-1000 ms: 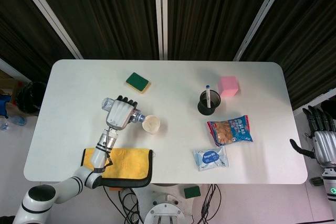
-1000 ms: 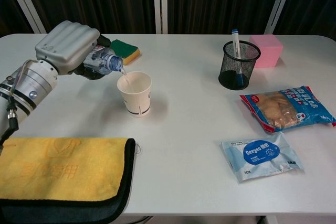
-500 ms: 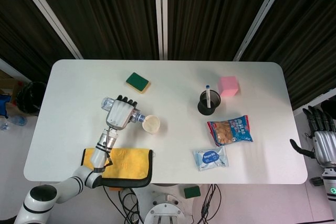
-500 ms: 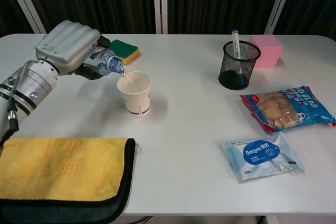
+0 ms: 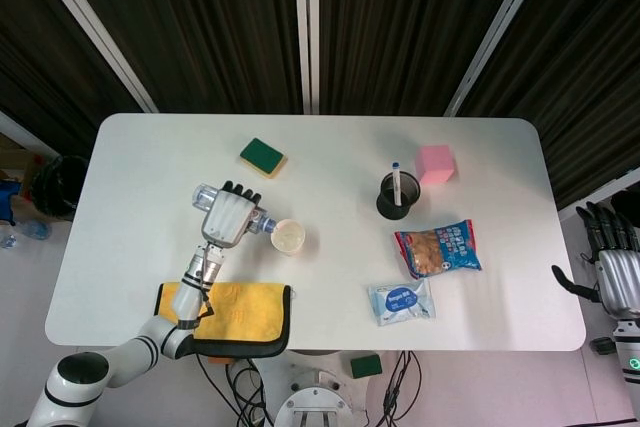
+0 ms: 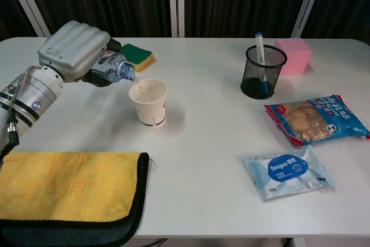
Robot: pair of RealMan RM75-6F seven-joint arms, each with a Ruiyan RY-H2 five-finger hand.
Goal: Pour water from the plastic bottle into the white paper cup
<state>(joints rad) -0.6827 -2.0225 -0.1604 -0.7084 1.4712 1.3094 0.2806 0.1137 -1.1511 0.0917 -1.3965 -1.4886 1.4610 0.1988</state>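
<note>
White table (image 6: pixel 208 160) carries everything; positions below are relative to the white paper cup (image 6: pixel 148 102), which stands upright left of table centre.

Yellow cloth with black trim (image 6: pixel 63 192): lies flat at the near table edge, to the near left of the cup, apart from it.

Left hand (image 6: pixel 74 49): just left of the cup, raised off the table, fingers wrapped around the plastic bottle (image 6: pixel 114 67), back of the hand up. The head view shows the same grip from above (image 5: pixel 229 216).

Bottle: long axis near horizontal, running left to right, neck tilted slightly down. Mouth points right at the cup and sits right over its left rim. A thin stream of water runs from the mouth into the cup.

Right hand (image 5: pixel 612 252): far right of the cup, off the table's edge, fingers extended and apart, nothing in it.

Snack bag (image 6: pixel 315 118): well right of the cup.
White-blue packet (image 6: pixel 287 172): right and nearer the front edge.
Black mesh pen holder (image 6: pixel 262 72) with one pen: right and slightly behind.
Pink block (image 6: pixel 293 55): just beyond the holder.
Green-yellow sponge (image 6: pixel 136 56): just behind the cup, beside the bottle.
</note>
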